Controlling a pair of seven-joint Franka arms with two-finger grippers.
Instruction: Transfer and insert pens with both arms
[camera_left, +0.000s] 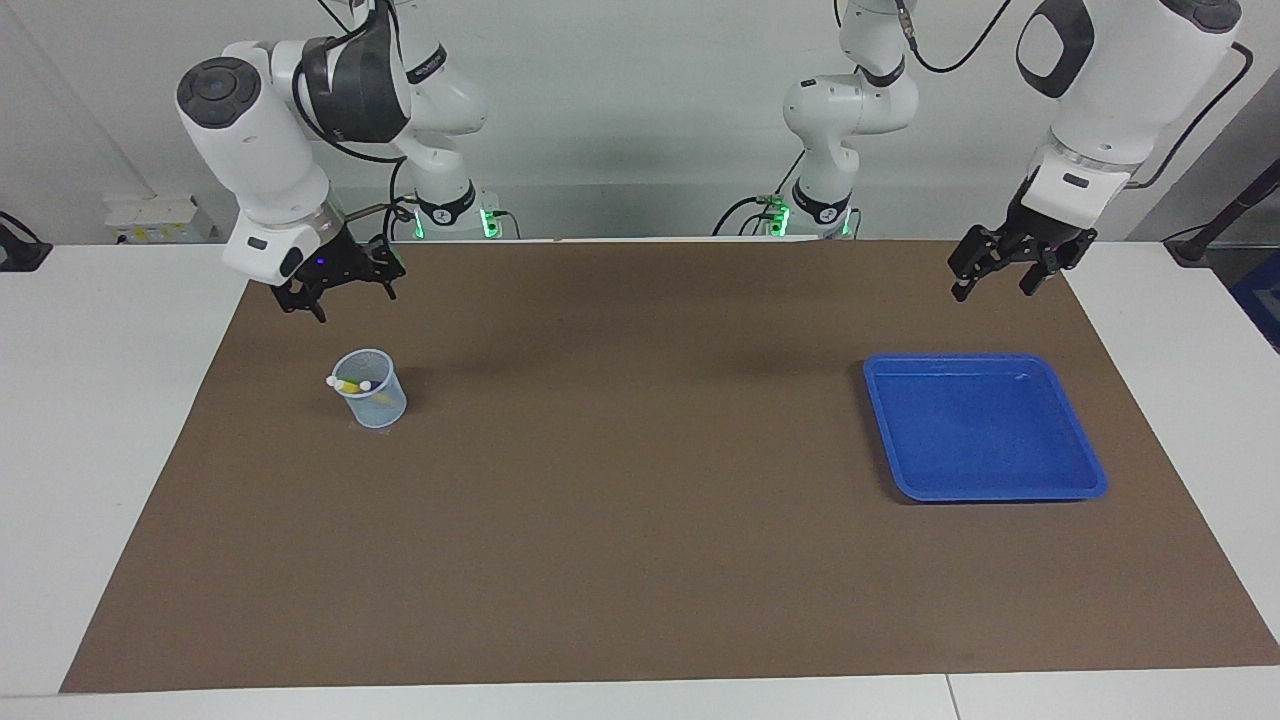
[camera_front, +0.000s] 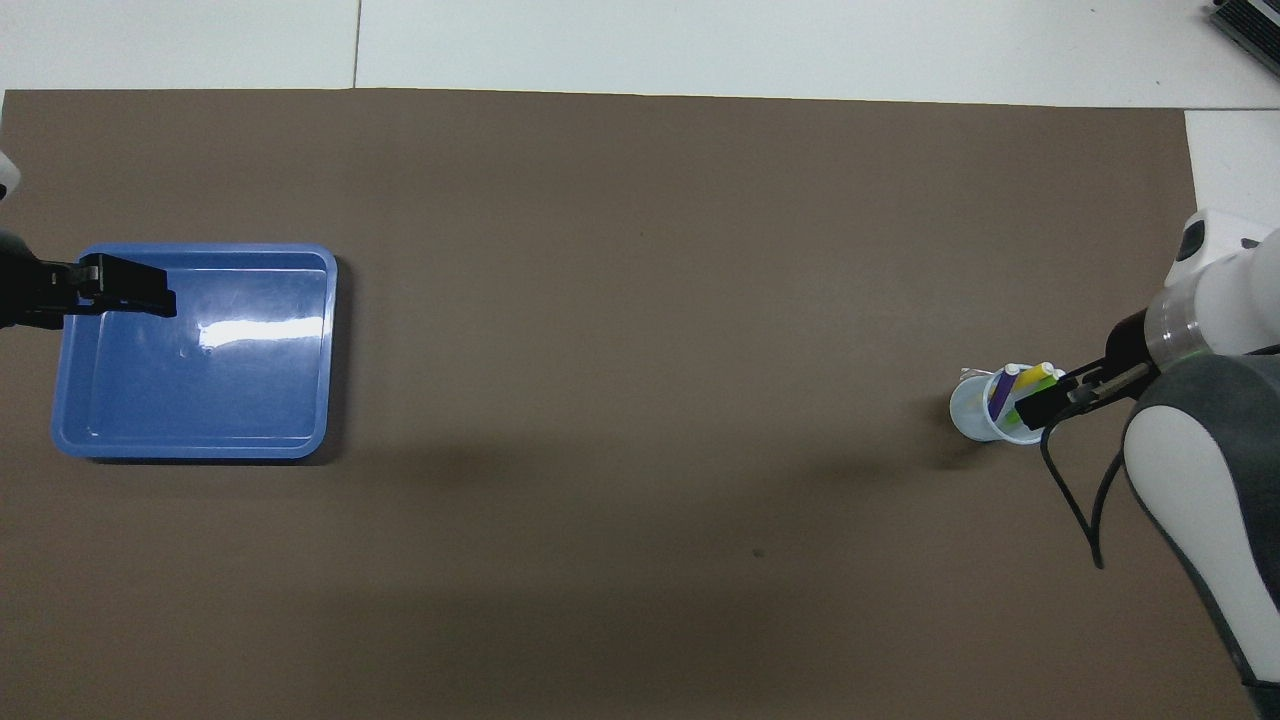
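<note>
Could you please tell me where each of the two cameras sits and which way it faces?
Facing view: high across the table, facing both robots; arms show partly cut off at the top, right gripper and left gripper raised.
Overhead view: high above the robots' end, looking forward and down; only forearms and grippers show.
Shared: blue tray, cup of pens, brown mat.

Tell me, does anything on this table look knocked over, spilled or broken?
Nothing stands out. The clear cup stands upright on the brown mat with the pens leaning inside it, and the blue tray lies flat with nothing in it. The right end effector and left end effector hang open in the air, holding nothing.
</note>
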